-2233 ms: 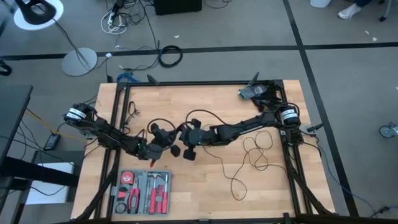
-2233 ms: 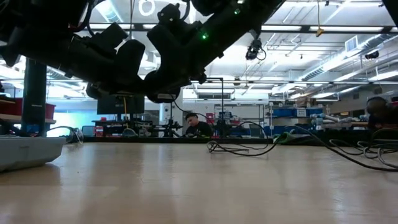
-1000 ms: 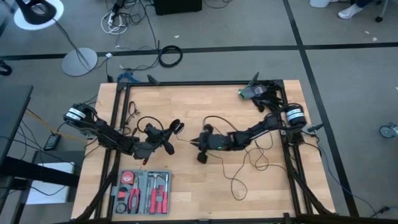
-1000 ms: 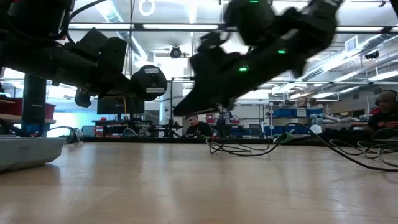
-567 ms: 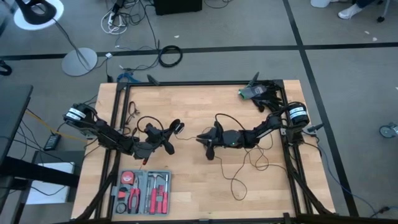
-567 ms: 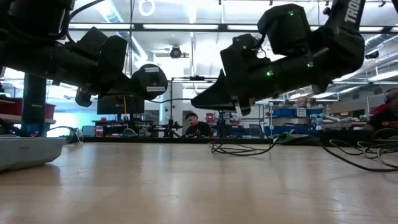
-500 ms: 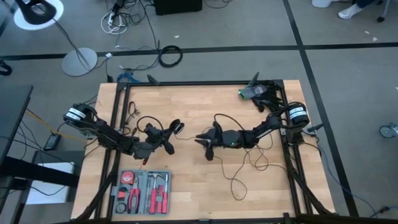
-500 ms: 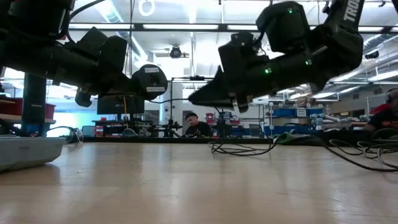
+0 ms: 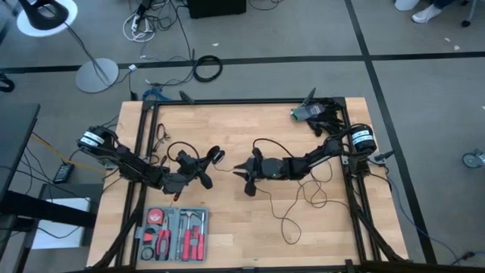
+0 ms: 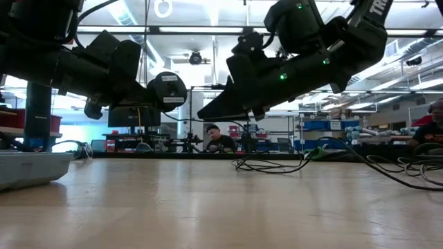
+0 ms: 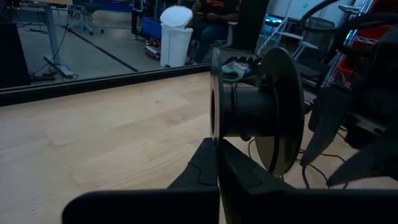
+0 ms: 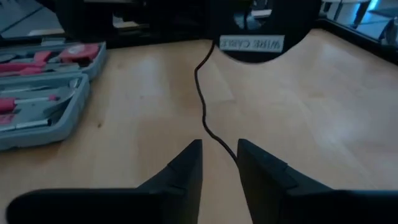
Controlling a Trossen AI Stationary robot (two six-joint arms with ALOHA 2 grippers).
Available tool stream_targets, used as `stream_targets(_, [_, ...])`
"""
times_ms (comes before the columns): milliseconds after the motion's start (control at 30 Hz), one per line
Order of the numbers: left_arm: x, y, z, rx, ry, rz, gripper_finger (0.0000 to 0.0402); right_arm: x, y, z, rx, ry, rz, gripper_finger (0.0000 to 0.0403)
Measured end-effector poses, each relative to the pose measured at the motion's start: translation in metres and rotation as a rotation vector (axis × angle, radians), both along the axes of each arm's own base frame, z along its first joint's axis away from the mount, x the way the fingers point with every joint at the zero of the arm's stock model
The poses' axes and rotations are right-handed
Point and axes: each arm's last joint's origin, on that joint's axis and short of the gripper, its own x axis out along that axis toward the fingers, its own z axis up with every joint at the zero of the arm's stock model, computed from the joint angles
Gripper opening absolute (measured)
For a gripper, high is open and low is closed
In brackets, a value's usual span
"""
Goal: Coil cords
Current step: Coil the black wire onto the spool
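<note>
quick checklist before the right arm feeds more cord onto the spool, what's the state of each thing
1. Left gripper shut on the spool, spool held above the table: ok.
2. Cord runs from the spool into the gap between the right gripper fingers: ok.
3. Right gripper actually clamping the cord: not yet; a gap shows between the fingers.
4. Slack cord lies in loose loops on the table by the right arm's base: not ok, still uncoiled.
5. Tool case sits near the table's front edge, apart from both grippers: ok.
</note>
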Motion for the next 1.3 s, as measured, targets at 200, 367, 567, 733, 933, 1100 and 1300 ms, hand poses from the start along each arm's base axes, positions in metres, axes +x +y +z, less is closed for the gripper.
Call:
stream_targets(200, [0.0001, -0.0001, 0.0, 0.0, 0.0, -0.002, 0.0, -0.0001, -0.0027, -0.0019, 0.002, 0.023, 0.009, 0.0029])
stream_targets(367, [0.0001, -0.0001, -0.0001, 0.0, 0.002, -0.003, 0.0, -0.0009, -0.0034, -0.0046, 0.001, 0.055, 0.022, 0.0008])
stream_targets(567, [0.0001, -0.0001, -0.0001, 0.001, 0.003, -0.004, 0.0, -0.0009, -0.0043, -0.0045, -0.027, 0.059, 0.024, 0.0008])
stream_targets(733, [0.0001, -0.0001, -0.0002, 0.001, 0.004, -0.004, 0.0, -0.0009, -0.0043, -0.0039, -0.071, 0.065, 0.038, 0.0031])
stream_targets(933, [0.0, 0.0, -0.0003, 0.002, 0.005, -0.004, 0.0, -0.002, -0.0044, -0.0062, -0.098, 0.099, 0.047, 0.0046])
stream_targets(1100, [0.0001, 0.0, -0.0003, 0.002, 0.005, -0.004, 0.0, -0.002, -0.0044, -0.006, -0.098, 0.097, 0.047, 0.0047])
stream_targets(1300, [0.0, 0.0, -0.0004, 0.002, 0.006, -0.004, 0.0, -0.0022, -0.0045, -0.0066, -0.146, 0.112, 0.064, 0.0051])
